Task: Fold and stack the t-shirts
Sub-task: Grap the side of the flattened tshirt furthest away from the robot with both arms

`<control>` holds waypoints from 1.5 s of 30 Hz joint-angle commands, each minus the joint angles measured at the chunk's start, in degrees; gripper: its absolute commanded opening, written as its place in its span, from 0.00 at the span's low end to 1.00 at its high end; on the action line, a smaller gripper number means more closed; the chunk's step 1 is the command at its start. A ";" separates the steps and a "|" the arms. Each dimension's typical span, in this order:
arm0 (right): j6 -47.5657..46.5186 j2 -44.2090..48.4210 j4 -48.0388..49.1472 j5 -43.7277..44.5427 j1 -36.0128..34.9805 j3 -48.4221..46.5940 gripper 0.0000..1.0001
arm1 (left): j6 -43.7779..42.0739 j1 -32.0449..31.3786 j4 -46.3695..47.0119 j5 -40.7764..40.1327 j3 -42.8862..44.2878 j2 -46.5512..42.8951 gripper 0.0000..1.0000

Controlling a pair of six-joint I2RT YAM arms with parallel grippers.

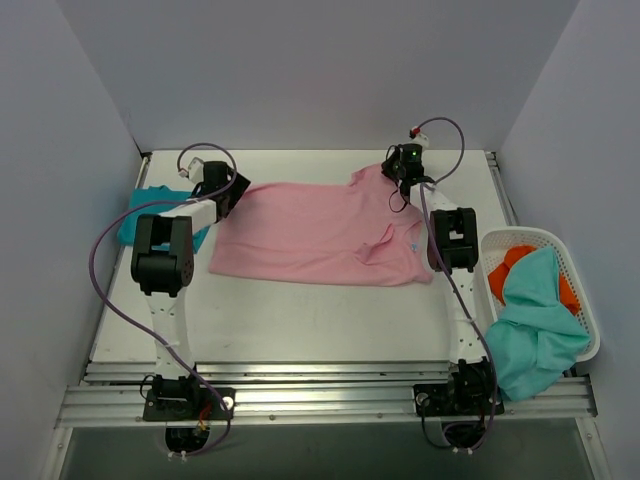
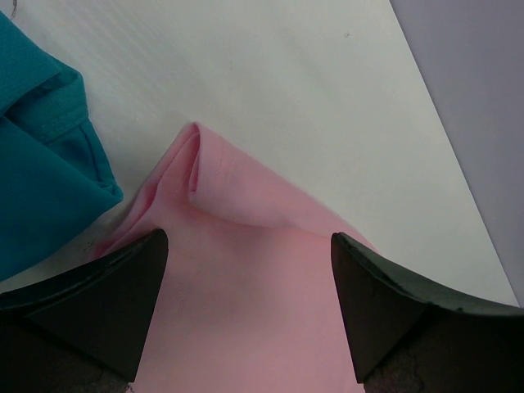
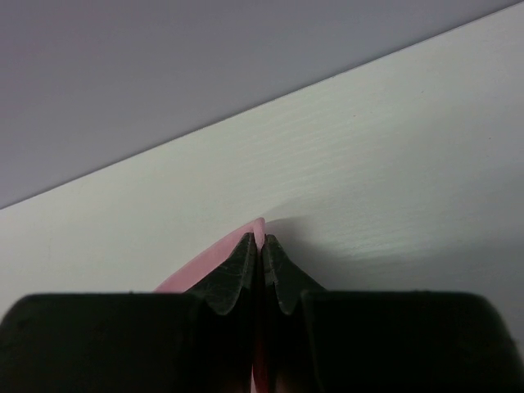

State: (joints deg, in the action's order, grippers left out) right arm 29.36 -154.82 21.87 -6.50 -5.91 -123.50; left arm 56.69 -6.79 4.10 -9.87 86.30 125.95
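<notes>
A large light pink t-shirt (image 1: 320, 235) lies spread across the middle of the white table (image 1: 300, 320). My left gripper (image 1: 226, 196) is open over its far left corner; in the left wrist view the black fingers (image 2: 123, 286) straddle the pink cloth (image 2: 246, 303), whose corner is folded over. My right gripper (image 1: 400, 172) is shut on the pink shirt's far right corner; a sliver of pink cloth (image 3: 259, 229) pokes out between the closed fingertips. A teal-blue t-shirt (image 1: 150, 215) lies folded at the far left and also shows in the left wrist view (image 2: 41, 164).
A white lattice basket (image 1: 545, 290) stands at the right table edge, holding an orange cloth (image 1: 520, 265) and a mint-green cloth (image 1: 535, 330) that spills over its front. Grey walls close in behind and at both sides.
</notes>
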 commanded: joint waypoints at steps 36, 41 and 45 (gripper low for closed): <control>-0.36 -0.30 -5.52 -0.09 0.81 0.02 0.00 | 2.02 1.34 -1.11 -0.33 16.35 11.77 0.67; -0.36 -0.21 -5.34 -0.26 0.81 0.11 0.00 | 2.46 1.78 -1.99 0.55 20.74 14.49 0.56; -0.53 -0.13 -5.34 -0.18 0.90 0.02 0.00 | 3.17 1.95 -2.86 1.16 24.78 17.91 0.44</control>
State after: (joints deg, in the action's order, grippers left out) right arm 29.80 -154.82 21.85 -6.72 -5.61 -123.55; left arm 59.31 -5.30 2.68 -9.74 107.18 141.25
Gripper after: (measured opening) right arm 0.007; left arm 0.467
